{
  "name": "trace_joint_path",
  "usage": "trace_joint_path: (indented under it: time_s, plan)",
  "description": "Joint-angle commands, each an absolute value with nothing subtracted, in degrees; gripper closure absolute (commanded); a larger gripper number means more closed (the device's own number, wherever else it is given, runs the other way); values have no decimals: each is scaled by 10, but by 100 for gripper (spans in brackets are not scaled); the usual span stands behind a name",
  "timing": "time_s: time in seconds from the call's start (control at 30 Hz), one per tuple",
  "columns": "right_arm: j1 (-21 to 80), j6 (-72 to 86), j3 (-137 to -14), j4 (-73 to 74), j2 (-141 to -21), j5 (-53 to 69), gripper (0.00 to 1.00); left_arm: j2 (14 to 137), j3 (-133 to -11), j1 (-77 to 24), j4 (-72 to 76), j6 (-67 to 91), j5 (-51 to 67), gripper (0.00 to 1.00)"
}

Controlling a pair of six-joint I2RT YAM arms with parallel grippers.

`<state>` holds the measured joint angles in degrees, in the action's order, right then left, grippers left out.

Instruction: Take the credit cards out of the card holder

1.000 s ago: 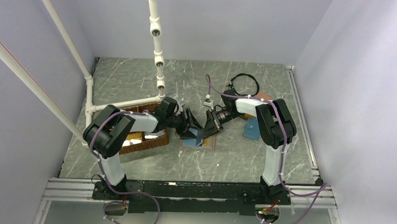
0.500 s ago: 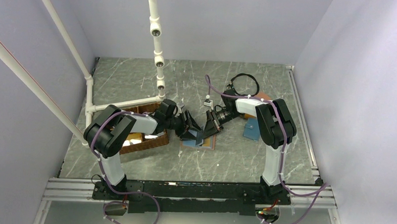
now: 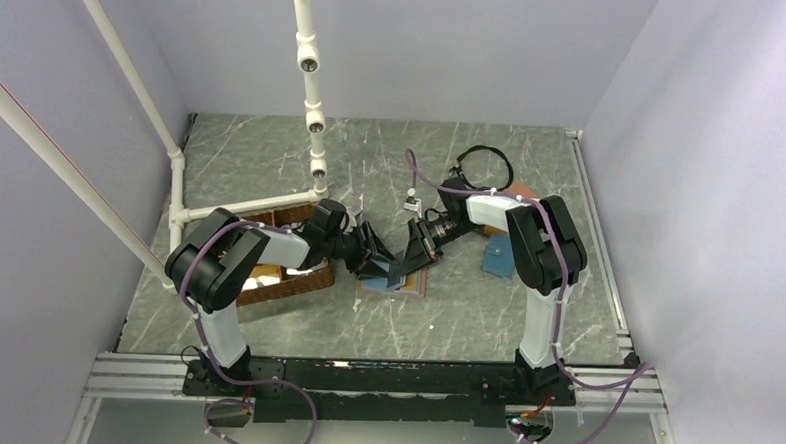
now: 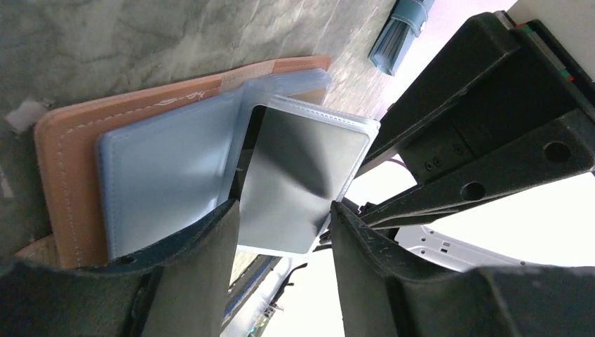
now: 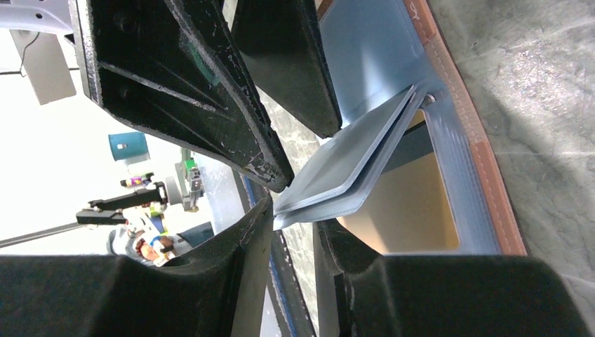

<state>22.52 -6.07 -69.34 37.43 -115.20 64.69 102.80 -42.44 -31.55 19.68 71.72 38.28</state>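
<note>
The salmon-pink card holder [image 4: 67, 161] lies open on the table [image 3: 465, 315], its light-blue pockets [image 4: 161, 168] facing up. A clear sleeve leaf [image 5: 365, 151] is raised off it with a grey-silver credit card [image 4: 302, 175] inside. My left gripper [image 4: 284, 207] is open, one finger on each side of the card's lower end. My right gripper [image 5: 295, 214] faces it, narrowly open. The leaf's free edge sits at its fingertips, resting on the lower finger [image 5: 351, 267]. From above, the two grippers [image 3: 383, 250] [image 3: 408, 255] meet tip to tip over the holder [image 3: 391, 284].
A wicker basket [image 3: 287, 272] stands close by the left arm. A teal-blue wallet [image 3: 498, 257] and an orange wallet [image 3: 522, 196] lie beside the right arm, and a black cable loop [image 3: 487, 166] behind it. White pipes [image 3: 310, 88] rise at the back left.
My left gripper's jaws have drawn closer together around the card. Both arms have stayed almost where they were.
</note>
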Motion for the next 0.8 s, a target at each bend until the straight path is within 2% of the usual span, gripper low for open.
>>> trace_joint_path:
  time_s: [0.0,0.2,0.47,0.77]
  plan:
    - [222,-79,-690,378,-1150,638,70,1020,-418,-312,226,723,399,46]
    - [221,-82,-690,380,-1148,632,71,1021,-412,-308,239,729,402,50]
    - [223,-87,-693,382,-1149,633,78,1026,-408,-307,258,736,406,49]
    - [234,-95,-710,391,-1157,650,79,1029,-418,-307,249,728,407,33]
